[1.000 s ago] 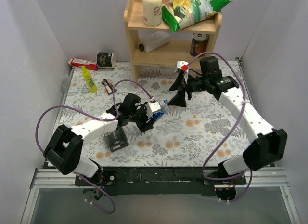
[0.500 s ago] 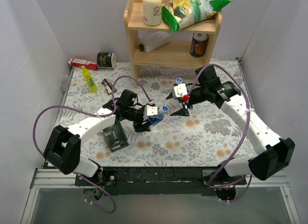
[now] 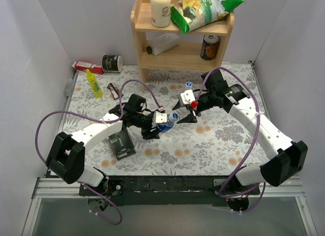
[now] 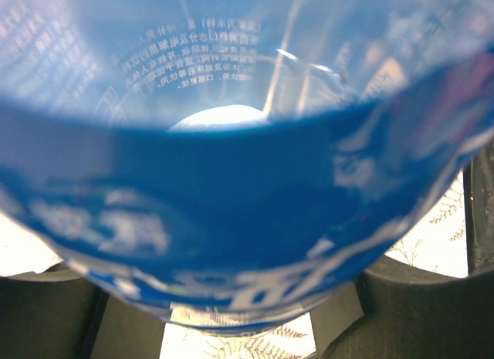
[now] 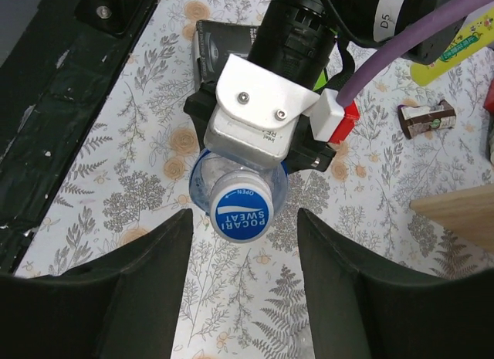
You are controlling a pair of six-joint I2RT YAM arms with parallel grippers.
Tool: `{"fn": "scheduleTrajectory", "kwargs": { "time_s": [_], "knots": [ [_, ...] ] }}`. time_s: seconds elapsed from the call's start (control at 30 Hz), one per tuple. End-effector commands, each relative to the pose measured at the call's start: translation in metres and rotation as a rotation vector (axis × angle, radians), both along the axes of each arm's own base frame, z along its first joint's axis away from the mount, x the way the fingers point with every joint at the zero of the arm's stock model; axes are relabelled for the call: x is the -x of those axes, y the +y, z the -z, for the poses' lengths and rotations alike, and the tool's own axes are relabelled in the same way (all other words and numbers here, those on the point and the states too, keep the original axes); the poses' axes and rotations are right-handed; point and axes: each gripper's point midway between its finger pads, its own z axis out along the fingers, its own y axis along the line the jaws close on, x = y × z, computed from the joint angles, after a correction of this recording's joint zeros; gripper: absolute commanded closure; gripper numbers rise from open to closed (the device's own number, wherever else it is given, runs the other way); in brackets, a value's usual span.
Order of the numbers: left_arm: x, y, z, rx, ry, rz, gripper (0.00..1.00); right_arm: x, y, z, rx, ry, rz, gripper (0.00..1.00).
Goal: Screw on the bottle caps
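Right wrist view: left tool (image 5: 247, 152) pinches the bottle (image 5: 197, 181), right tool (image 5: 243, 220) spread astride its possibly unseated cap (image 5: 242, 208); off-centre closing could cross-thread it.

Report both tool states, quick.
Left tool: closed, holding the blue-labelled bottle.
Right tool: open, straddling the blue cap, not touching it.

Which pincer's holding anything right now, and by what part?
Left pincer grips the blue-labelled bottle by its labelled body. Right pincer holds nothing, open astride the blue cap.

Floral-clothed table (image 3: 213, 139) with wooden shelf (image 3: 175, 62), yellow squeeze bottle (image 3: 93, 82), black box (image 3: 120, 144).
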Motion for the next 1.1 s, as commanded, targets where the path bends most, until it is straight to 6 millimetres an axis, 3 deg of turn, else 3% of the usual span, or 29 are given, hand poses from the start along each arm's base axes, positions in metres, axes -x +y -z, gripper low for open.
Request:
{"fn": "scheduleTrajectory", "kwargs": {
  "time_s": [0.0,0.37,0.53,0.6,0.7,0.77,0.83,0.9,1.0,1.03,1.07],
  "knots": [
    [-0.004,-0.011,-0.021,0.045,-0.041,0.028,1.00,0.005,0.008,-0.016,-0.038,0.018,-0.036,0.40],
    [-0.004,-0.014,-0.018,0.039,-0.033,0.031,1.00,0.005,0.014,-0.022,-0.058,0.059,-0.033,0.56],
    [-0.010,-0.014,-0.012,0.015,-0.021,-0.019,1.00,-0.003,0.022,-0.029,-0.081,0.169,0.051,0.72],
    [-0.014,-0.018,-0.012,0.019,-0.019,-0.058,1.00,-0.015,0.028,-0.028,-0.108,0.185,0.114,0.88],
    [-0.022,-0.021,-0.016,0.030,-0.032,-0.144,1.00,-0.024,0.028,-0.025,-0.117,0.309,0.259,0.99],
    [-0.029,-0.022,-0.016,0.037,-0.074,-0.203,1.00,-0.041,0.031,-0.030,-0.155,0.426,0.397,0.99],
    [-0.032,-0.024,-0.018,0.048,-0.079,-0.255,1.00,-0.061,0.031,-0.018,-0.160,0.542,0.549,0.99],
    [-0.037,-0.025,-0.018,0.048,-0.100,-0.303,1.00,-0.068,0.031,-0.005,-0.149,0.783,0.663,0.99],
    [-0.039,-0.023,-0.015,0.043,-0.061,-0.362,1.00,-0.073,0.032,-0.012,-0.168,0.743,0.653,0.99],
    [-0.037,-0.020,-0.013,0.030,-0.049,-0.368,1.00,-0.073,0.033,-0.021,-0.177,0.717,0.624,0.95],
    [-0.033,-0.018,-0.009,0.020,-0.041,-0.360,1.00,-0.074,0.029,-0.024,-0.182,0.651,0.585,0.75]
  ]
}}
